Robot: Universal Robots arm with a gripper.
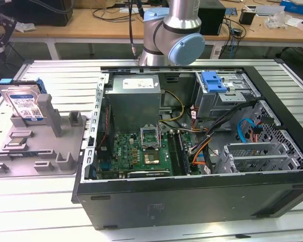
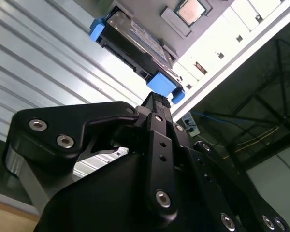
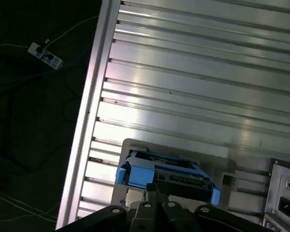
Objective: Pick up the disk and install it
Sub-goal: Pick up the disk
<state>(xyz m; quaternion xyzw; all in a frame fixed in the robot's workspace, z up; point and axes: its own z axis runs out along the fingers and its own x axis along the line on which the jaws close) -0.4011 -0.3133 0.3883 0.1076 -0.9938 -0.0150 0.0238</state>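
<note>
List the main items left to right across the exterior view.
From the exterior view's left: disk, propped upright in the grey fixture → power supply inside the open case → blue bracket on the drive bay → blue cable.

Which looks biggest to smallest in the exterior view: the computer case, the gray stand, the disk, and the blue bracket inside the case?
1. computer case
2. gray stand
3. disk
4. blue bracket
The disk clearly looks larger than the bracket, so no ties.
</note>
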